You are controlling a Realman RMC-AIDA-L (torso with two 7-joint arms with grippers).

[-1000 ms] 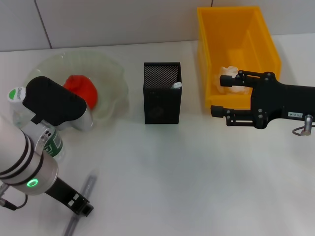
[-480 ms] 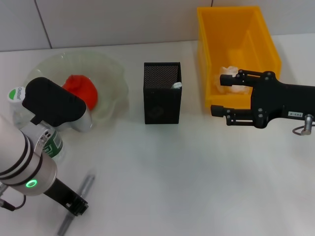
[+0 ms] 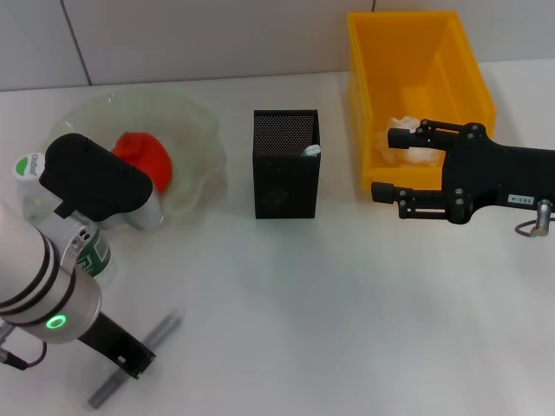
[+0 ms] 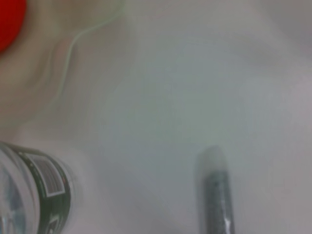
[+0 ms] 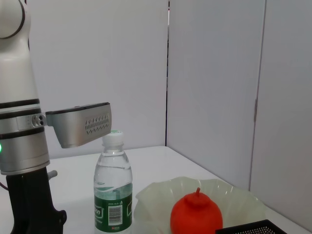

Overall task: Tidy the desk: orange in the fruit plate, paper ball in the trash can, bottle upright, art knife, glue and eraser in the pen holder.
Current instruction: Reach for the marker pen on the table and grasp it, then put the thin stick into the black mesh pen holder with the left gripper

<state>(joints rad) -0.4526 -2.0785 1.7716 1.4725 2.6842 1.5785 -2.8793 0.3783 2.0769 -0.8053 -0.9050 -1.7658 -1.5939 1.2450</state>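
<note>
The grey art knife [image 3: 160, 334] lies slanted on the table at the front left, and my left gripper [image 3: 130, 357] is right on its middle. It also shows in the left wrist view, where the art knife [image 4: 214, 195] is beside the bottle [image 4: 29, 190]. The bottle [image 5: 113, 185] stands upright next to the fruit plate [image 3: 195, 121], which holds the orange [image 3: 143, 160]. The black mesh pen holder [image 3: 286, 173] has a white item [image 3: 310, 150] at its rim; I cannot tell whether it is glue or eraser. My right gripper [image 3: 388, 165] is open at the yellow trash can [image 3: 364, 87], with the paper ball [image 3: 414, 152] inside.
The left arm's white forearm [image 3: 35, 277] and black wrist block cover most of the bottle in the head view. A wall runs along the back of the table. Bare table lies between the pen holder and the front edge.
The art knife has swung round to a flatter slant, its far end moving right. The left gripper closed further. The right gripper stayed still.
</note>
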